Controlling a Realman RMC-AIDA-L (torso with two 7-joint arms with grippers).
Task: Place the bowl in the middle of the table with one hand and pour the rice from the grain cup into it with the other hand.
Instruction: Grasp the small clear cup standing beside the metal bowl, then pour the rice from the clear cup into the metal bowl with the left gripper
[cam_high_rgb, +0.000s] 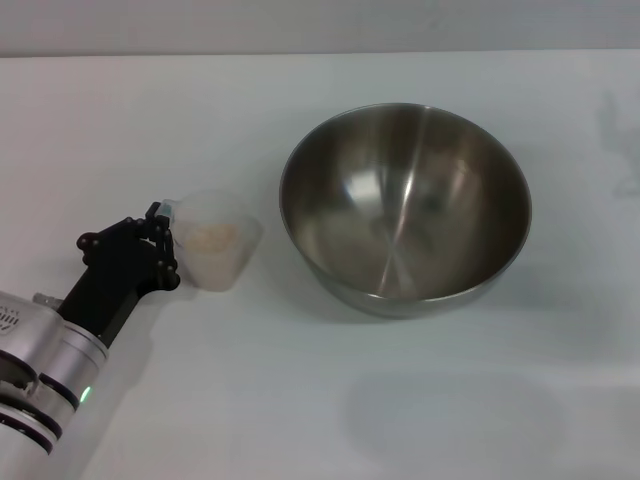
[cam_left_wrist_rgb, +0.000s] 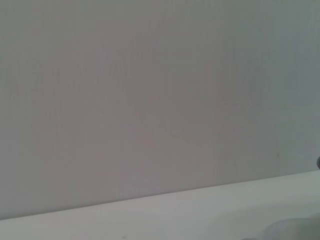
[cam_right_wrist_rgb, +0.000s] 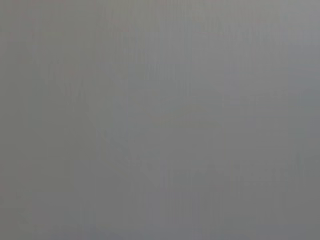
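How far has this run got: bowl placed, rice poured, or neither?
Done: the steel bowl stands upright near the middle of the table, with no gripper on it. In hand: the left gripper is at the grain cup's handle side; the cup stands upright beside the bowl with the rice inside. Left: lifting the cup and pouring; the bowl looks empty. The right arm is out of view.

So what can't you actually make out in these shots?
- Right gripper: in no view; the right wrist view is blank grey.
- Left gripper grip on the grain cup: head view, handle hidden behind the fingers.
- Rice depth: blurred by the frosted wall.
- Left wrist view: only wall, table and the cup's rim.
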